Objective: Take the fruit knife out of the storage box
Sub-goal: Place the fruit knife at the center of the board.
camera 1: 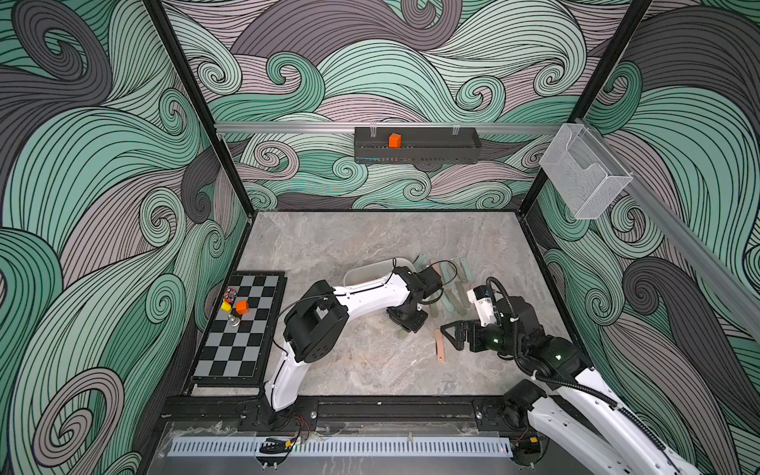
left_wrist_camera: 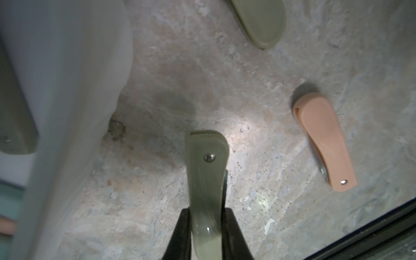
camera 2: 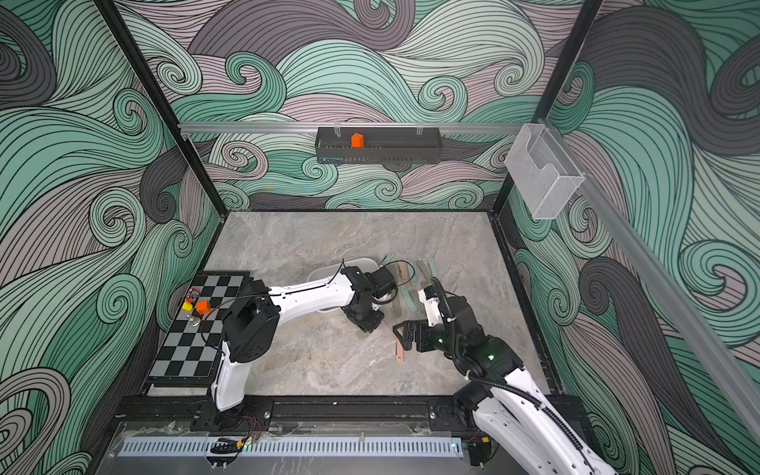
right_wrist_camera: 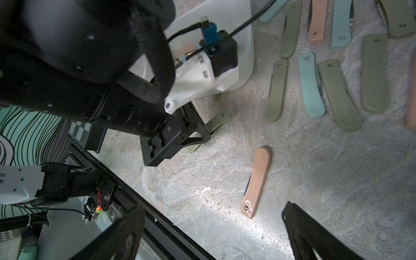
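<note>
Between the left fingers (left_wrist_camera: 180, 236), pressed in from both sides, sits an olive-green fruit knife (left_wrist_camera: 207, 175), folded and gripped around its middle, its riveted end sticking out free. It is already outside the storage box (left_wrist_camera: 67, 90), whose white wall stands just beside it. It hangs over the bare desk (left_wrist_camera: 247, 108), and whether its low end touches the stone I cannot tell. A pink knife (left_wrist_camera: 324, 144) lies near it on the desk, and a row of other knives (right_wrist_camera: 337, 94) lies further off, beside the box. The right fingers (right_wrist_camera: 315, 236) are spread wide and empty, hovering by the pink knife. Risks, as I judge them: the smooth handle, held around its middle only, could swivel or slip; let go from any height, it could skid into the pink knife; and the two arms are close enough to knock if either swings across
</note>
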Available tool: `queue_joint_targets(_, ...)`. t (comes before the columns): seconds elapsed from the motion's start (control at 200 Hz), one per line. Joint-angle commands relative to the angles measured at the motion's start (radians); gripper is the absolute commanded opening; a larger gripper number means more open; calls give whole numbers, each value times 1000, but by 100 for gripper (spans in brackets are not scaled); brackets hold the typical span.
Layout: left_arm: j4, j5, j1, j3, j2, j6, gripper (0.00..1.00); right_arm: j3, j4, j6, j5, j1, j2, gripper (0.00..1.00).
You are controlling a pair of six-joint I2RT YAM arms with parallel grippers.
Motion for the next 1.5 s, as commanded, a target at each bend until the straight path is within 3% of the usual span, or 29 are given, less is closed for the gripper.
queue_joint_targets(0.0,18,40,-4,14,46,-11,2,5,-21,26,22,6,-15,98)
queue_joint_targets(0.21,0,48,-6,36,74,-4,9,16,-23,20,18,7,-15,98)
queue_joint_targets(0.27,-13,47,-7,51,69,2,18,18,-23,19,16,7,-18,98)
queue_joint_targets(0.385,-36,35,-8,82,42,6,50,18,-22,23,5,8,-36,98)
queue_joint_targets(0.55,-104,25,-8,171,17,15,65,65,-40,27,-12,13,-42,98)
queue_joint_targets(0.665,-165,7,-8,256,13,30,70,104,-45,28,-24,15,-26,98)
queue_joint_targets(0.855,-314,-77,17,465,37,89,72,165,-23,26,-25,24,18,98)
queue_joint_targets(1.046,-368,-102,116,566,51,146,73,203,4,-9,5,28,119,98)
queue_joint_targets(1.281,-326,-77,252,548,57,211,72,221,130,-27,39,29,278,98)
queue_joint_targets(1.496,-268,-63,290,483,100,271,64,253,226,-41,60,29,413,98)
